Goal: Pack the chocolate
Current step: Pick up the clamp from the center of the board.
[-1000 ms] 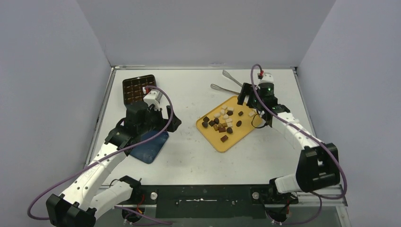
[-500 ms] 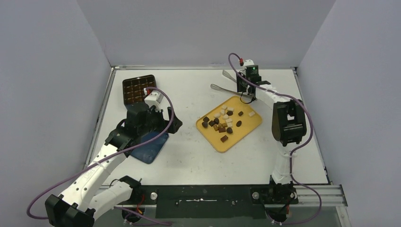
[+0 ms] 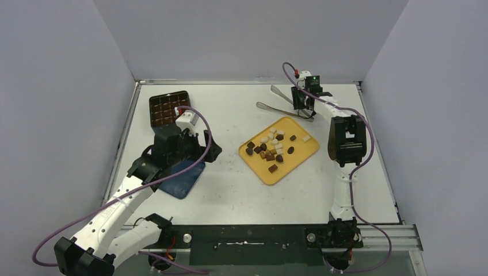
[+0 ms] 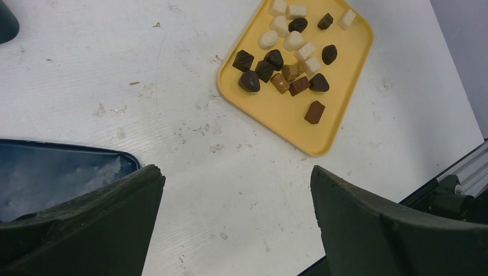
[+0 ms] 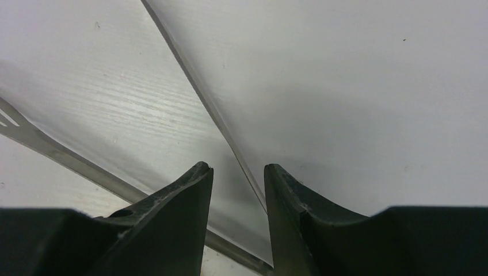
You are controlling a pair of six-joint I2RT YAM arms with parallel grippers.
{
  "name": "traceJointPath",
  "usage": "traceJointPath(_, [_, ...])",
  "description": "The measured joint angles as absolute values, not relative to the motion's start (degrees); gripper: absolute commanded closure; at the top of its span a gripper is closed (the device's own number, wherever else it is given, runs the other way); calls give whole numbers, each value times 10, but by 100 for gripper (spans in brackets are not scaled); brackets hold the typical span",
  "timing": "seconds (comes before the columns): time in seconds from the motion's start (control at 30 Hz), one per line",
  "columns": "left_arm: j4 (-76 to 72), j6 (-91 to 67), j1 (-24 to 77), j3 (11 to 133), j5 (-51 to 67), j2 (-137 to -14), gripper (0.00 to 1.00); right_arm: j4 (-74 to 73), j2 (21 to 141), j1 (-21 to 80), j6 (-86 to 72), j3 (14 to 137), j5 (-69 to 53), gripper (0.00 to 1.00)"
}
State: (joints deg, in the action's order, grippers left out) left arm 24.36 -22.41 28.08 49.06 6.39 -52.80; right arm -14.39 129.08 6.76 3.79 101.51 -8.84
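the chocolate [image 4: 290, 72] lies in a loose heap on the yellow tray [image 4: 282, 118], which sits cornerwise a little right of the middle of the counter [image 3: 230, 115]. dark brown, mid-brown and cream-white pieces are mixed together. most of them touch or sit just beside one another, while a few lie apart toward the tray's right and near corners.

the left claw [image 4: 235, 172] hangs above the counter with its fingers spread wide, and only bare counter shows between them. in the wrist view a dark blue container [image 4: 52, 172] shows just behind one finger, and the yellow tray lies farther out, well apart from both fingers. seen from above, the left arm reaches over that blue container. a brown tray [image 3: 168, 108] with square compartments stands beyond it, near the far left corner of the counter.

the right claw [image 3: 302, 102] is stretched out to the far side of the counter, down at the tongs [image 3: 276, 108], which lie just beyond the yellow tray. its fingers are drawn close together, with only a narrow gap between the tips. in the wrist view one metal arm of the tongs runs in under one finger toward that gap, but whether the fingers actually pinch it i cannot tell.
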Motion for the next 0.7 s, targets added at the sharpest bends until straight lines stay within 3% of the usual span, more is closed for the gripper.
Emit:
traceJointPath(0.2, [246,-224,281,491,62,-528,3,-167,1330,63,53,1053,-107,70])
traceJointPath(0.47, [248,-224,280,491,60,-528,3,-172,1349,64,58,1079,-100,99])
traceJointPath(0.7, [256,-223,279,491,45,-528,5,-165,1349,70,49,1079,-76,100])
